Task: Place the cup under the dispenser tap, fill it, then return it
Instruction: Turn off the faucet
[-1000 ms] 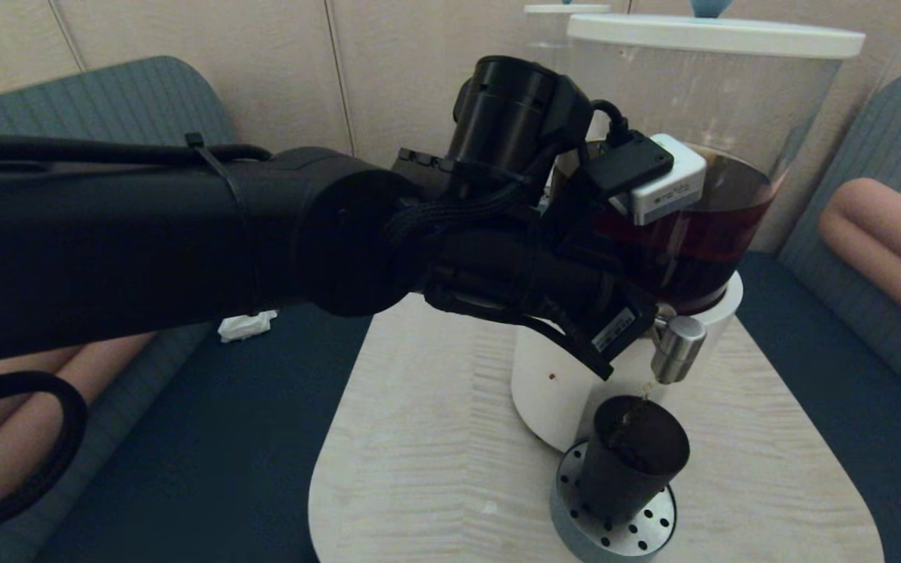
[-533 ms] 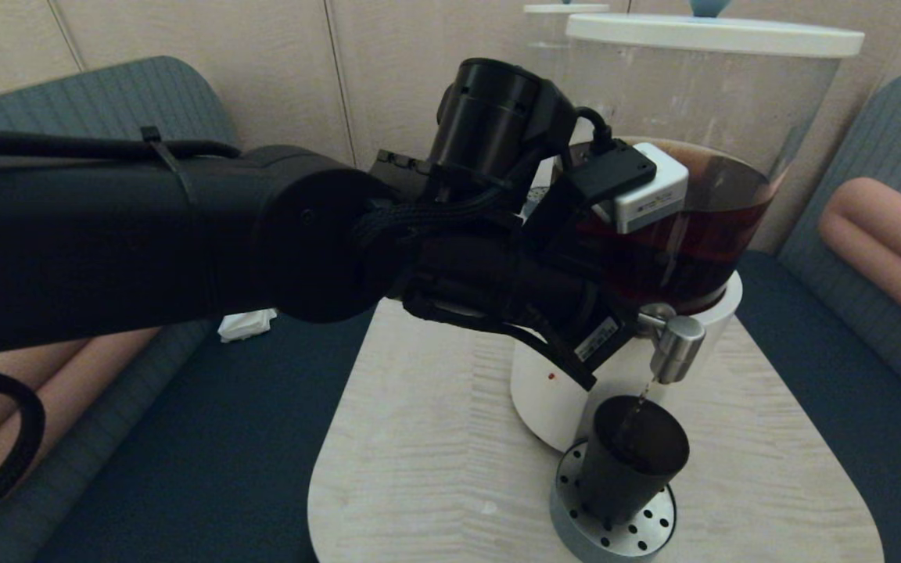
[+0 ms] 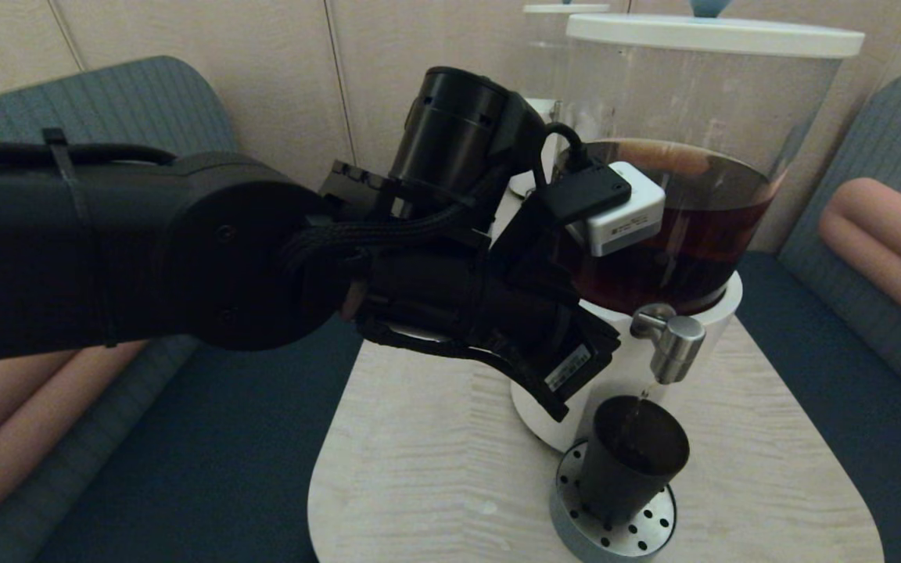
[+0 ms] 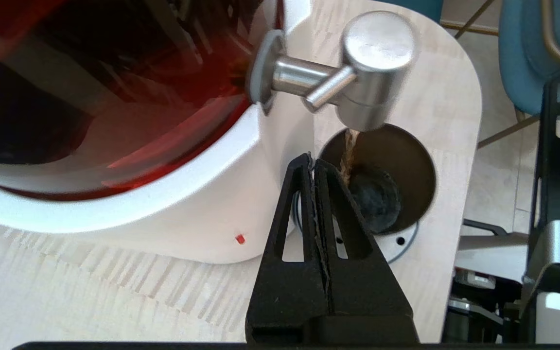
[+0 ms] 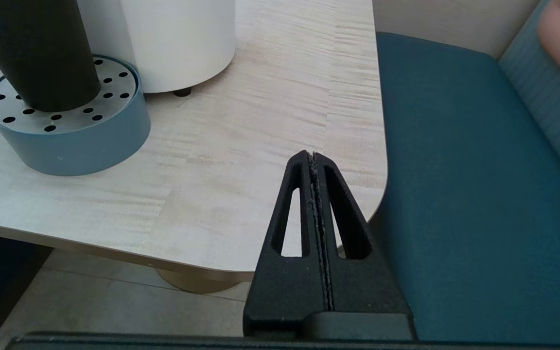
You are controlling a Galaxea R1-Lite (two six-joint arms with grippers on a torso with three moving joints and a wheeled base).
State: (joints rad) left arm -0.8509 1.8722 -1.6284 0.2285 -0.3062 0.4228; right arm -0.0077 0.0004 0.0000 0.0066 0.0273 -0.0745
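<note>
Honestly nothing here is readable. There's a small white sticker (image 3: pixel 568 367) on the left gripper's housing, up and to the left of the cup (image 3: pixel 632 457), plus some faint print on the white camera block (image 3: pixel 624 220) further up from the cup, but both are too small to make out. No brand or lettering shows on the dispenser's white base (image 4: pixel 202 214).

dispenser (image 3: pixel 701 195) lid cropped, white base partly behind left arm (image 3: pixel 184 250)
</note>
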